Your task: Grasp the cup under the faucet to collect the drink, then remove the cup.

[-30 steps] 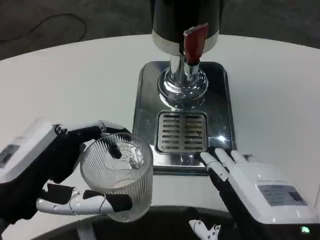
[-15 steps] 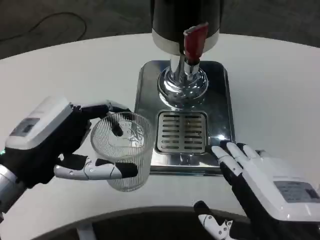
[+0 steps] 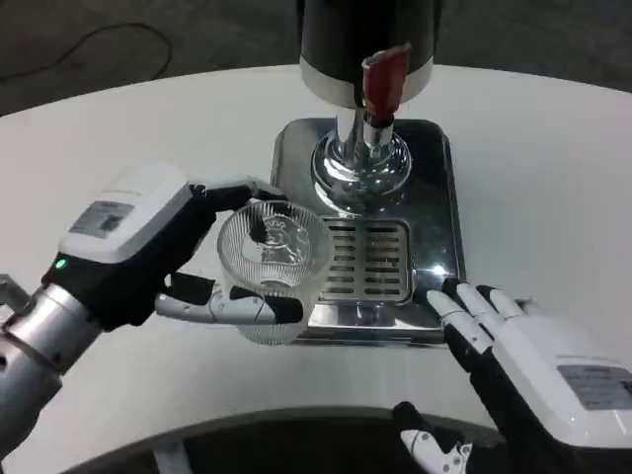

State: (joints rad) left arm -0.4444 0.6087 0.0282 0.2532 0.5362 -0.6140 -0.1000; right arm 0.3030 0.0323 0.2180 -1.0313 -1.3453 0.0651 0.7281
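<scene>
The left hand is gripping the ribbed clear cup, fingers wrapping it front and back, and holding it over the left edge of the steel tray, its rim just overlapping the slotted grille with bare white table lying wide open to the left. Behind the grille the chrome faucet with its red lever is standing clear of the cup, up and to its right. On the right, the right hand is lying open and holding nothing, its fingertips reaching the tray's front right corner, with open table beyond it.
</scene>
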